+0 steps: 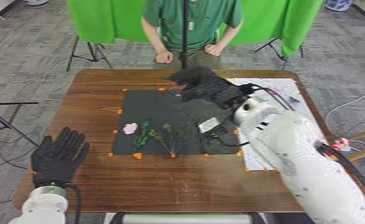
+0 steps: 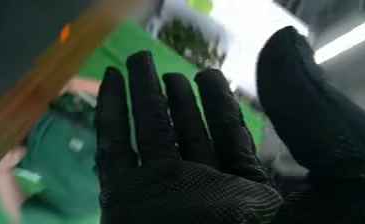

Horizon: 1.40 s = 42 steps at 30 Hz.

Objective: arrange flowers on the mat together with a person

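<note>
well, right hand (image 1: 205, 86) above mat (image 1: 152, 107)

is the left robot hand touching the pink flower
Apart: the head view shows brown table and some dark mat between the left robot hand and the pink flower.

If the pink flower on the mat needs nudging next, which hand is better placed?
Left, I'd judge. The left hand is open, left of the mat, nearer the pink flower; the right hand is over the mat's far part.
</note>
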{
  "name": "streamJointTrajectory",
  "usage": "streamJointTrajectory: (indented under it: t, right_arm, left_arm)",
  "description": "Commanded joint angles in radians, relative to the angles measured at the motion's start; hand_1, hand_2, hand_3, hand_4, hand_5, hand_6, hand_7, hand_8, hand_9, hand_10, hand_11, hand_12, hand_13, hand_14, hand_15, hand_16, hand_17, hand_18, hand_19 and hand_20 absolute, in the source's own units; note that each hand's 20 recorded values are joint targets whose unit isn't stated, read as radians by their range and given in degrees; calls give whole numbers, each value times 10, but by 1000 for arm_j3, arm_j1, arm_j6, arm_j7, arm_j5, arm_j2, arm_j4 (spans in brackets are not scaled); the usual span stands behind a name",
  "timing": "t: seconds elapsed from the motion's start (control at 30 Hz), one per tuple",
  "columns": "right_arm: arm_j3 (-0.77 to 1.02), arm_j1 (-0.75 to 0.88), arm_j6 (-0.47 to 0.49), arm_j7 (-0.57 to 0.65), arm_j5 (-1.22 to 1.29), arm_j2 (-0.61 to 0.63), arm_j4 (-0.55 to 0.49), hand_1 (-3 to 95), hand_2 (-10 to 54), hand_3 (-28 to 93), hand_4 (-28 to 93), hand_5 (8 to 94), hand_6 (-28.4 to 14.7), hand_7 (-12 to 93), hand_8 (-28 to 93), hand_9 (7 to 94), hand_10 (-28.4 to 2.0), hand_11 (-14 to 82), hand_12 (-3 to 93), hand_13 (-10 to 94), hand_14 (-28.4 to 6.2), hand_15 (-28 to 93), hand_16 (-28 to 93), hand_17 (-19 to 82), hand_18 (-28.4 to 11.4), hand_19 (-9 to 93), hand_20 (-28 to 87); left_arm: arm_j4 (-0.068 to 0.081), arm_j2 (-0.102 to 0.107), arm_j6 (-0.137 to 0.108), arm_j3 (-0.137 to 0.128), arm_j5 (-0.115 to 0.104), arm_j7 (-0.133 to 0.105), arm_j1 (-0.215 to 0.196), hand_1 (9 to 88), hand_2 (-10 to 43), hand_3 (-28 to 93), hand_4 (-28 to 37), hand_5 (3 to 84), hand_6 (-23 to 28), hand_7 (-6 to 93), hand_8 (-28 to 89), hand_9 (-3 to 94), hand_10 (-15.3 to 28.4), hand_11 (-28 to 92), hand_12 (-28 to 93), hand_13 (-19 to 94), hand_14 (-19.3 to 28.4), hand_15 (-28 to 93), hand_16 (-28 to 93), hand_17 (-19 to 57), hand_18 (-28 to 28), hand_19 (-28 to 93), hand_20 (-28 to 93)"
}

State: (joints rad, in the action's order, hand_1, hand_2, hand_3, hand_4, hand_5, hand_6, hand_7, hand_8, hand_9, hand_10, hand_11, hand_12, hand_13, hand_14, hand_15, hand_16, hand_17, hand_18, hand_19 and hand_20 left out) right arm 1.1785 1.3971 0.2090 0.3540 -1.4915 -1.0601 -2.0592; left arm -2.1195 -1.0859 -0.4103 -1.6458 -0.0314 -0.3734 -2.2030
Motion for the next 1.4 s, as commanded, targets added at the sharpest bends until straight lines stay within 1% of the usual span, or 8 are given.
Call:
streamJointTrajectory:
  t: [0.03,0.27,0.37,0.5,0.57,0.67,0.97,1.4]
  right_arm:
    - [433,434,-59,-54,363,120,-64,400,-95,785,-283,392,-49,183,-133,381,-145,109,143,398,-140,191,185,125,-178,469,111]
    - [612,613,-176,-136,373,120,-92,392,-95,787,-283,383,-46,172,-123,380,-135,97,143,403,-139,173,200,123,-176,426,111]
    - [644,669,-254,-178,401,108,-102,389,-95,786,-283,384,-41,174,-123,383,-125,93,144,406,-137,165,205,123,-175,415,114]
    - [683,724,-264,-179,434,87,-119,379,-95,786,-283,393,-36,181,-127,389,-117,93,147,409,-136,154,216,122,-174,401,123]
    - [689,739,-281,-186,432,86,-123,375,-93,785,-283,396,-36,181,-128,390,-116,94,147,409,-137,151,220,124,-174,402,129]
    - [682,732,-282,-191,489,101,-114,372,-93,787,-283,400,-34,182,-129,392,-116,93,147,410,-137,146,225,125,-173,400,133]
    - [688,721,-285,-175,458,87,-118,379,-84,786,-282,411,-29,186,-130,398,-116,95,146,414,-139,143,232,127,-174,397,141]
    - [709,735,-279,-170,464,66,-126,389,-77,788,-283,431,-23,191,-135,411,-115,97,144,425,-136,143,231,130,-175,400,144]
  left_arm:
    - [-22,-2,20,-36,-9,-14,-54,290,154,768,-283,491,104,190,-115,424,162,274,78,323,174,444,-113,-68,165,450,109]
    - [-37,8,27,-55,-14,-29,-80,289,154,768,-283,491,104,192,-113,425,162,275,81,323,174,442,-110,-69,165,448,110]
    - [-34,8,60,-60,0,-48,-83,290,153,768,-283,497,95,191,-117,435,149,264,75,331,166,417,-114,-67,166,445,109]
    - [-27,1,84,-75,-1,-30,-74,292,153,763,-283,519,83,172,-120,451,139,245,60,341,148,356,-116,-62,160,434,103]
    - [-26,0,81,-71,-13,-40,-63,292,153,760,-283,520,84,164,-118,452,138,238,56,340,145,340,-112,-61,158,432,101]
    - [-25,7,83,-65,10,-32,-58,291,153,759,-283,517,84,158,-115,452,137,231,54,337,144,332,-108,-61,157,431,99]
    - [-40,2,66,-63,-10,-48,-78,290,154,761,-283,515,83,156,-111,448,137,230,56,334,149,337,-101,-62,155,433,99]
    - [-38,-14,63,-56,-15,-50,-74,295,157,758,-283,526,82,154,-113,461,140,230,58,342,154,351,-103,-62,155,434,100]
